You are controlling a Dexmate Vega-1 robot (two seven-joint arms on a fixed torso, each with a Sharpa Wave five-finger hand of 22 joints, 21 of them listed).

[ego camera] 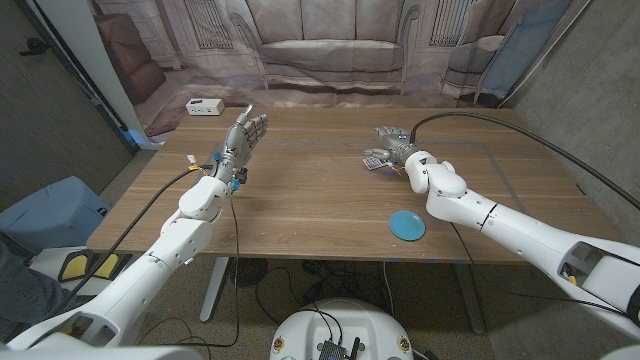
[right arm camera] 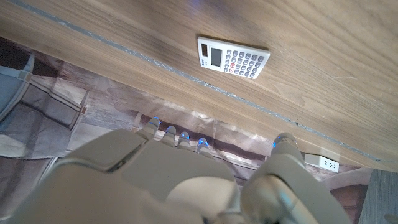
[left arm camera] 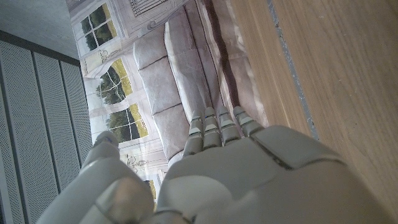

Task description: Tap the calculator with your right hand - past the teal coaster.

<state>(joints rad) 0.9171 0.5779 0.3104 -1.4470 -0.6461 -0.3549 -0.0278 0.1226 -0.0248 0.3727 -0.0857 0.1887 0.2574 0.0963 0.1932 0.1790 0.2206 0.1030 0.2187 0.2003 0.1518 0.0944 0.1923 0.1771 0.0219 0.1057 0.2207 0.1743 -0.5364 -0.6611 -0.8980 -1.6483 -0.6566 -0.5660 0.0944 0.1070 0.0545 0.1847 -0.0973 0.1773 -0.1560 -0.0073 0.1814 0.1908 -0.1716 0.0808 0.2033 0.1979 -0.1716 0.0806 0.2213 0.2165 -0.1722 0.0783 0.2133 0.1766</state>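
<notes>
A small white calculator (ego camera: 374, 160) lies on the wooden table (ego camera: 300, 200) right of the middle, its keys showing in the right wrist view (right arm camera: 233, 59). My right hand (ego camera: 396, 148) hovers just over its far right side, fingers spread, holding nothing; in the right wrist view this hand (right arm camera: 186, 180) is clear of the calculator, its fingertips lit blue. The round teal coaster (ego camera: 406, 224) sits nearer to me, beside my right forearm. My left hand (ego camera: 245, 135) is raised over the table's left part with fingers spread and nothing in it, seen from behind in its wrist view (left arm camera: 249, 180).
A white power strip (ego camera: 204, 106) lies at the table's far left corner. A backdrop printed with a sofa (ego camera: 320, 50) hangs behind the far edge. Thin tape lines (ego camera: 500, 165) mark the tabletop on the right.
</notes>
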